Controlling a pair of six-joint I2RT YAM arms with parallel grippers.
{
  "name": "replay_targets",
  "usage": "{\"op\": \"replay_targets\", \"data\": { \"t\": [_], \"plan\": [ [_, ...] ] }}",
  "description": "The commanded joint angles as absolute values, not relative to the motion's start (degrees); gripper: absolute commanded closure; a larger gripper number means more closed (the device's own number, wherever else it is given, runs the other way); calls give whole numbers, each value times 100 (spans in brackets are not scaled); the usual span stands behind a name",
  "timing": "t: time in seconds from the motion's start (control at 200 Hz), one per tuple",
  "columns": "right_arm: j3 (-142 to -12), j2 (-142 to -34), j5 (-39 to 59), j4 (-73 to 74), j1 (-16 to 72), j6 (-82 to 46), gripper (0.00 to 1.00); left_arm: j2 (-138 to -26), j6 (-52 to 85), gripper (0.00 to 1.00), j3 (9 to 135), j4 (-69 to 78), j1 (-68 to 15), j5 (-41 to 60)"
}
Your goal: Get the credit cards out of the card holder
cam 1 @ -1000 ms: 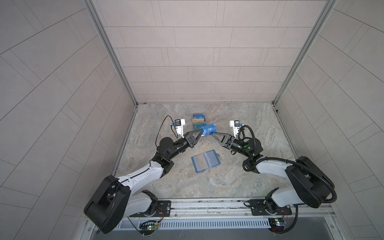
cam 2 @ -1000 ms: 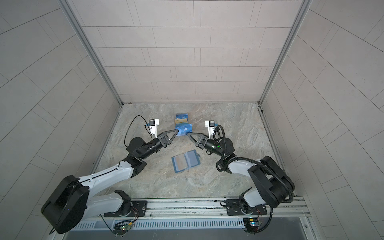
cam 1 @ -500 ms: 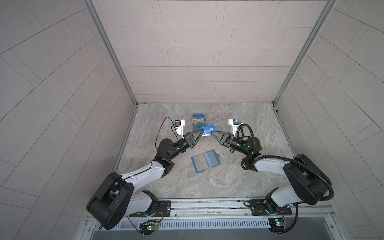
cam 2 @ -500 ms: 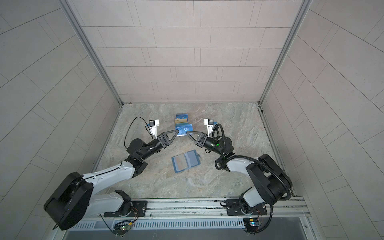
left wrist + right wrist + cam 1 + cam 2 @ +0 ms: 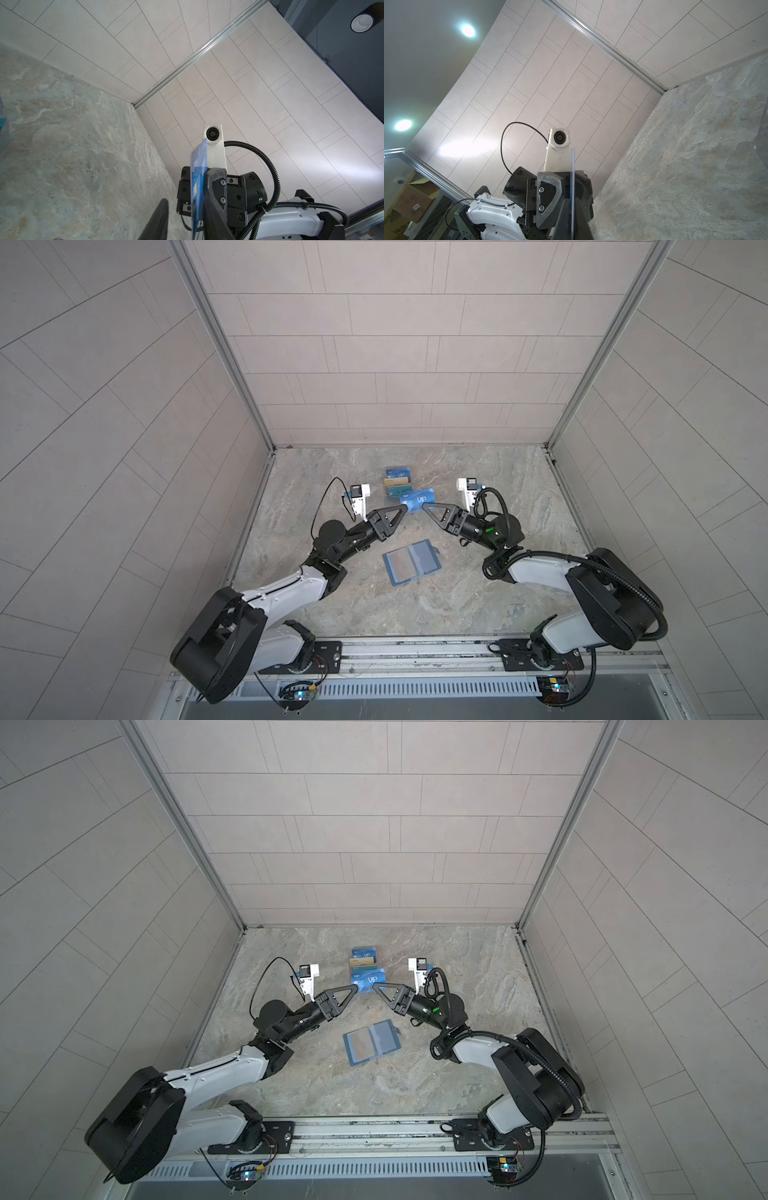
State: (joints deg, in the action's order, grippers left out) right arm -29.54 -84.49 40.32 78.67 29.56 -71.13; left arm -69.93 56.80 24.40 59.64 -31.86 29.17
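The left claw (image 5: 403,510) has its jaws parted and grips nothing; its finger (image 5: 158,218) stands clear of the blue VIP card (image 5: 417,500). Just beyond that claw's tip, a clear tiered stand (image 5: 387,497) holds a blue card (image 5: 398,473), a gold card (image 5: 397,481) and a teal card (image 5: 400,489), row behind row. The blue VIP card sits off the marble tabletop (image 5: 478,593) between the two claw tips, printed face upward, long axis running claw to claw. Nearer the arm bases than both tips, the card holder (image 5: 411,562) lies spread open, inside up. What its sleeves hold cannot be told. The right claw (image 5: 424,506) is pinched tight on the VIP card's edge.
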Motion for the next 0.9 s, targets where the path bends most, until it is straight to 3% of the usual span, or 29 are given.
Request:
{"op": "replay_targets", "data": {
  "t": [0.0,0.195,0.325,0.466,0.896],
  "plan": [
    [-3002,-8469,4381,7944,2946,-7079,100,-6726,5433,50,2404,5625,-3159,3119],
    [-3227,-8161,5177,6401,2951,-6247,100,-6074,4518,32,2708,3787,-3146,3353],
    [-3653,-7417,5361,3335,2987,-4452,100,-5795,2977,27,3640,1095,-3090,3701],
    [-4262,-6615,5194,267,3034,-2412,100,-5748,2026,29,4373,-393,-2918,4390],
    [-4981,-6230,5915,-1723,3292,-647,100,-5826,650,34,5305,-1999,-2918,6019]
  ]
}}
